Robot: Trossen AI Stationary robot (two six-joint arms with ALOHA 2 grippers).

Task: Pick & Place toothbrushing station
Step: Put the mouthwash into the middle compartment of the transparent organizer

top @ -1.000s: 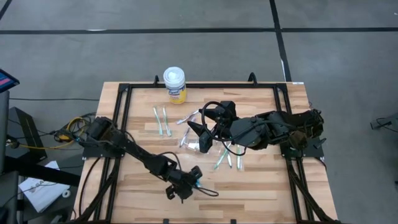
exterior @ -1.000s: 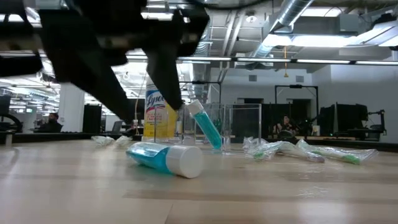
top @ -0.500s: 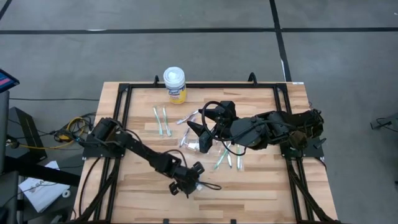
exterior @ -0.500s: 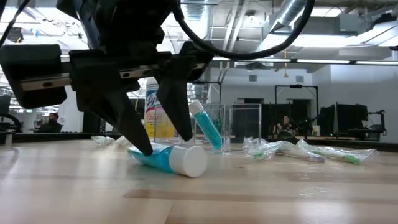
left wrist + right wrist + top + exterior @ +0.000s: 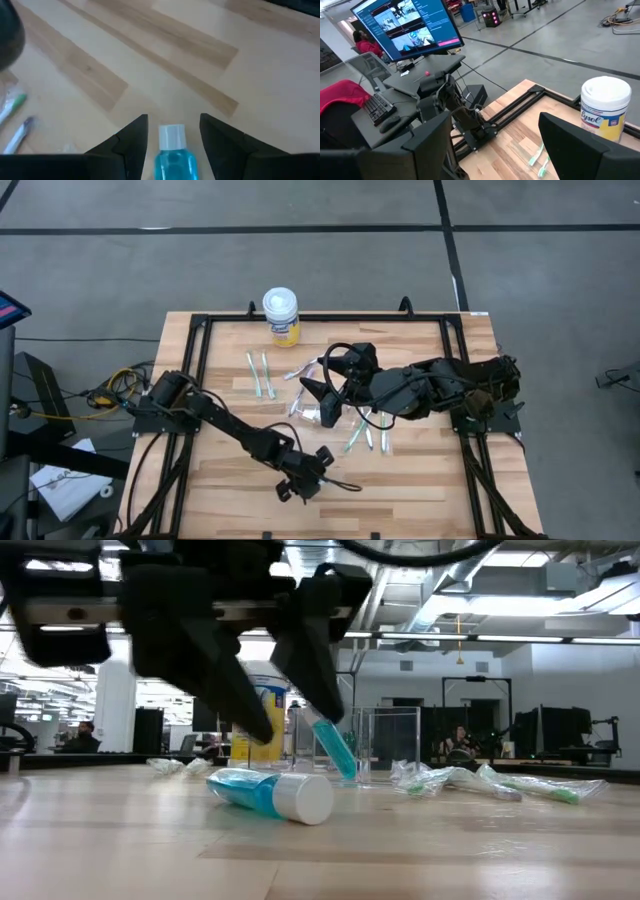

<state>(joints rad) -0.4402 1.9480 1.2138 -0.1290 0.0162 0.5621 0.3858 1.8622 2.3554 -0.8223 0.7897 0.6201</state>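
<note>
On my overhead feed, the left arm reaches from the table's [image 5: 420, 480] left edge toward the near middle, and its gripper [image 5: 303, 483] sits low there with its fingers spread apart. My left wrist feed shows those two fingers [image 5: 131, 137] straddling a blue tube [image 5: 173, 155], white cap pointing away, with a gap on each side, so nothing is gripped. From table height I see that tube [image 5: 265, 793] lying flat on the wood, the dark fingers hanging just above and behind it.

Farther back on the left, two toothbrushes [image 5: 260, 375] lie side by side, and the wipes canister [image 5: 281, 316] stands at the far edge, apart from everything else.

Toward the middle, a clear cup [image 5: 388, 745] stands upright with a second blue tube [image 5: 330, 745] leaning tilted inside it. The right gripper [image 5: 322, 390] hovers over this spot, fingers parted and holding nothing. A heap of wrapped brushes [image 5: 305, 405] lies under and around it.

Just right of that, three more brushes [image 5: 368, 435] lie near each other beneath the right arm, which stretches in from the table's right edge. Low down, they show as crinkled wrappers [image 5: 500, 783].
</note>
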